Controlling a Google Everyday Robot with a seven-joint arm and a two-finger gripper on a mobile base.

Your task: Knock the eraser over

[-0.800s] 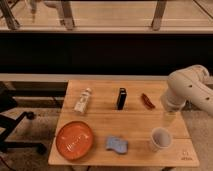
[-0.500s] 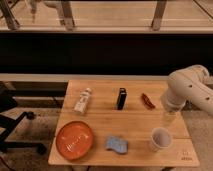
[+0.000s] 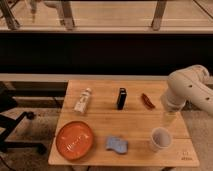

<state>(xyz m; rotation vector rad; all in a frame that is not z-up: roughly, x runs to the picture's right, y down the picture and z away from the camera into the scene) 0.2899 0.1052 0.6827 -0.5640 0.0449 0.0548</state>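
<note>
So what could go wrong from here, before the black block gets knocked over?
The gripper hangs at the right side of the wooden table, just behind the white cup; lowering there could tip the cup. The small dark-red elongated object lies between it and the slim black upright eraser, so a straight leftward sweep may shove that first.

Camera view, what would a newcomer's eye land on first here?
The bulky white robot arm at the right edge stands out first, its tool hanging over the wooden table just above the white cup. Next comes the bright orange plate at the front left. The black eraser stands upright mid-table, apart from the tool.
</note>
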